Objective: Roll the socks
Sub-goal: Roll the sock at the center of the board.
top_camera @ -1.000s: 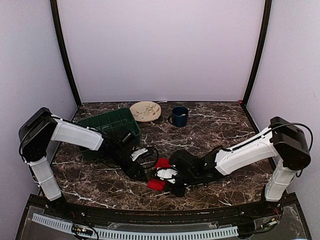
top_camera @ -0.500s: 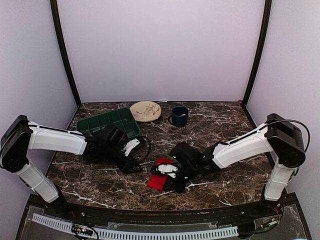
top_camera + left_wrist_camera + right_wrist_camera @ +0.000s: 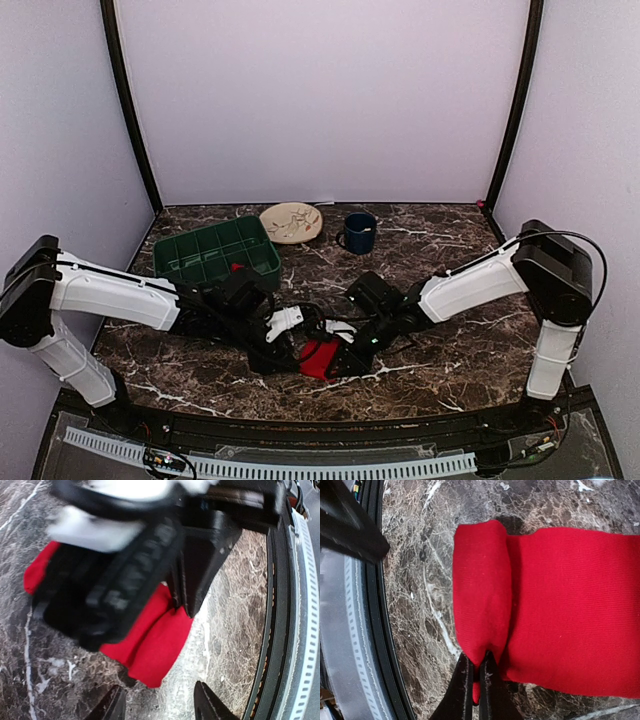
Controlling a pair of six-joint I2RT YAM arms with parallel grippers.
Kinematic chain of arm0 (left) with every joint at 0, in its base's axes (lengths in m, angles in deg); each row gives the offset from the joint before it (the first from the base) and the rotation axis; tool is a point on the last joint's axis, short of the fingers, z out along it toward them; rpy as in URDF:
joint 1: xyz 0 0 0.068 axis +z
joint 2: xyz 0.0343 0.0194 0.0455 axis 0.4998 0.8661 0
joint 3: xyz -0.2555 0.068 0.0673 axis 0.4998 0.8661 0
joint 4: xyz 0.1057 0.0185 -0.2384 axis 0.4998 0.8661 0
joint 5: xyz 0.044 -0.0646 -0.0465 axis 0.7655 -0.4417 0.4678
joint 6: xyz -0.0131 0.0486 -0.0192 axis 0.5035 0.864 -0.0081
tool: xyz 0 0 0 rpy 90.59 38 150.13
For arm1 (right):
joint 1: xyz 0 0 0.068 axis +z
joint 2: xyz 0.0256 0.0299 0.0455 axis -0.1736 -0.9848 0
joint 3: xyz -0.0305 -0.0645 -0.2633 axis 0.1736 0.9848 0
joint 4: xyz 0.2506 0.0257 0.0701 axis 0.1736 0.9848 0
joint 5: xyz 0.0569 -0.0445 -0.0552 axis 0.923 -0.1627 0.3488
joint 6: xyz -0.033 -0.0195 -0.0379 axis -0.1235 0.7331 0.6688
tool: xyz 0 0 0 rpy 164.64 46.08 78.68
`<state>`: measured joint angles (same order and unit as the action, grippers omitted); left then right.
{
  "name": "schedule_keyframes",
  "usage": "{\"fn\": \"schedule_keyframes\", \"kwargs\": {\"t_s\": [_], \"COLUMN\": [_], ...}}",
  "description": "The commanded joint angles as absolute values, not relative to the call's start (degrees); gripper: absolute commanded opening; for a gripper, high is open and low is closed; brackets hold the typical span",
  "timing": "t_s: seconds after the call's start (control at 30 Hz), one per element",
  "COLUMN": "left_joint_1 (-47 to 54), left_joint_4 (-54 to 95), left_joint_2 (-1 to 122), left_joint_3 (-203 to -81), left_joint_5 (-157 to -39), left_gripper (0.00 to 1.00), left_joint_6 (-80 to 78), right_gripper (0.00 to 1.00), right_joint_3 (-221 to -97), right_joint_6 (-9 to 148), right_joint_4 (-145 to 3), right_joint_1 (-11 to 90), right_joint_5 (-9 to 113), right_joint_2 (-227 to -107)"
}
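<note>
The right gripper (image 3: 475, 672) is clamped on the folded end of the red sock (image 3: 560, 605), which lies on the table (image 3: 420, 555) by its front edge. The left gripper (image 3: 161, 707) hangs parted and empty, just beside. I'd roll evenly, pinch kept tight.

Bench (image 3: 450, 262): dark marble-patterned top. Left side, towards the far edge: green compartmented tray (image 3: 205, 232). Far edge, centre: cream plate (image 3: 291, 222), with a dark blue mug (image 3: 359, 232) standing upright just beside it. Near edge, centre: red socks (image 3: 318, 358) lying flat on the bench, one end rolled over.
</note>
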<state>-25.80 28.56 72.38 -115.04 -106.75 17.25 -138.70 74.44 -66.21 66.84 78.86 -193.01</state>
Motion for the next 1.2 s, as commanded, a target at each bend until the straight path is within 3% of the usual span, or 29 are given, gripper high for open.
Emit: {"fn": "schedule_keyframes", "kwargs": {"t_s": [0.0,0.4,1.17], "left_joint_1": [-27.2,-28.9,-32.2], "left_joint_4": [29.7,31.1,28.6], "left_joint_2": [73.7,77.7,80.7], "left_joint_3": [-117.4,-121.1,-121.5], "left_joint_5": [-105.0,-104.1,-102.5], "left_gripper": [0.50,0.55,0.47], "left_joint_6": [21.7,27.2,30.2], "right_gripper": [0.00,0.00,0.00], "right_joint_3": [-139.2,-140.6,-140.6], "right_joint_6": [73.1,72.8,71.8], "right_joint_4": [-63.7,-62.1,-62.5], "right_joint_1": [65.5,62.5,61.4], "right_joint_5": [83.1,91.1,96.2], "right_joint_2": [-195.2,-198.4,-199.7]}}
